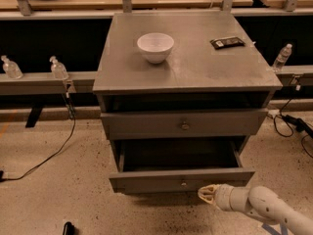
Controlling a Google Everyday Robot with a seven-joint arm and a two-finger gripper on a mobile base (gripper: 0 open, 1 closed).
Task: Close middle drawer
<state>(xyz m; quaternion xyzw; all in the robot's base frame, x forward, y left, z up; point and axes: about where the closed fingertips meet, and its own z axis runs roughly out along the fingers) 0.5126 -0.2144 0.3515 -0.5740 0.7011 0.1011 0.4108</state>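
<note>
The grey cabinet point(186, 67) stands in the middle of the camera view. Its middle drawer point(146, 180) is pulled far out, and its dark inside shows. The flat front carries a small round knob point(183, 183) at centre. Above it, the taller top drawer front point(184, 125) stands slightly out. The lowest drawer is hidden under the open one. My gripper point(208, 194) is at the end of the white arm point(264, 209) coming in from the lower right. It points left and sits just below the front's lower edge, right of the knob.
A white bowl point(155, 47) and a flat black packet point(227, 42) lie on the cabinet top. Plastic bottles point(58, 68) stand on a rail behind, left and right. Cables point(49, 155) run over the speckled floor on both sides.
</note>
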